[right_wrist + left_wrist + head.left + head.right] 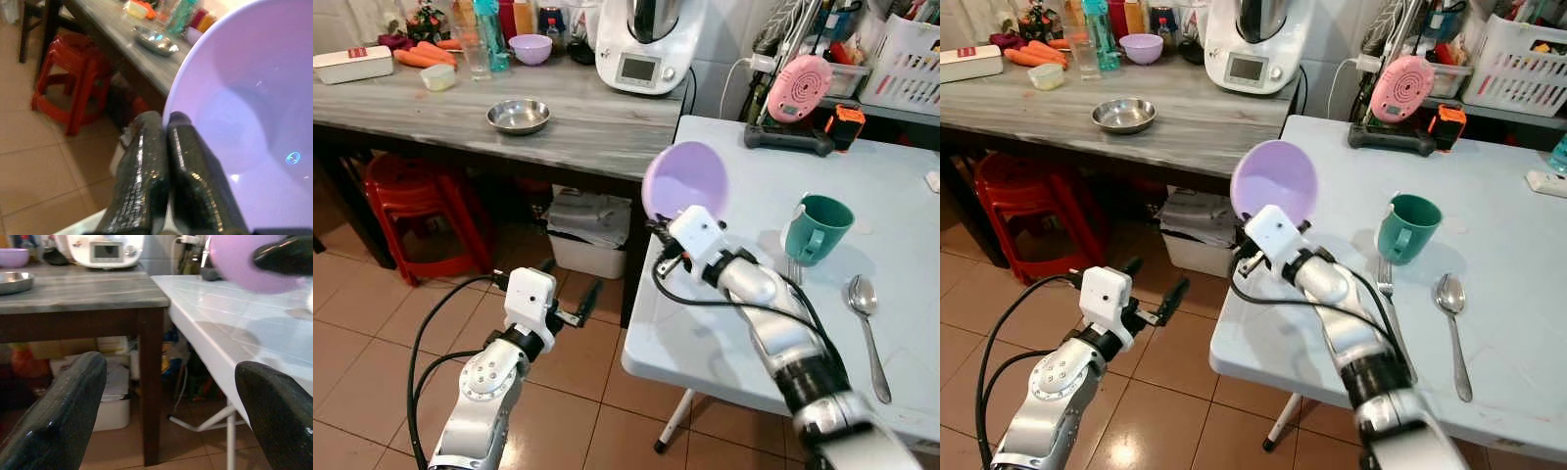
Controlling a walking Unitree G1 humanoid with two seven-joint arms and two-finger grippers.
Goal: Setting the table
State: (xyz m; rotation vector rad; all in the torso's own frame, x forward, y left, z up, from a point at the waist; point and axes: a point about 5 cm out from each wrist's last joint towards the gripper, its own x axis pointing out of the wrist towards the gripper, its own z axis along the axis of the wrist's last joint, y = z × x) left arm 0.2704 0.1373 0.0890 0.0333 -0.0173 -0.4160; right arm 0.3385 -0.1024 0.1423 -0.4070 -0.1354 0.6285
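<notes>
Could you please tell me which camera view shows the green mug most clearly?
The right eye view: the green mug stands whole on the white table, beside the fork. The left eye view shows it equally whole. The wrist views look toward the purple bowl and wooden counter.

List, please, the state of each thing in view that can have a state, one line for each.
Right claw: shut on the rim of the purple bowl.
Purple bowl: held tilted on edge above the white table.
Left claw: open, holding nothing, over the floor at about table height.
Green mug: upright on the table.
Spoon: lying flat, bowl up.
Steel bowl: upright on the grey counter, looks empty.
</notes>
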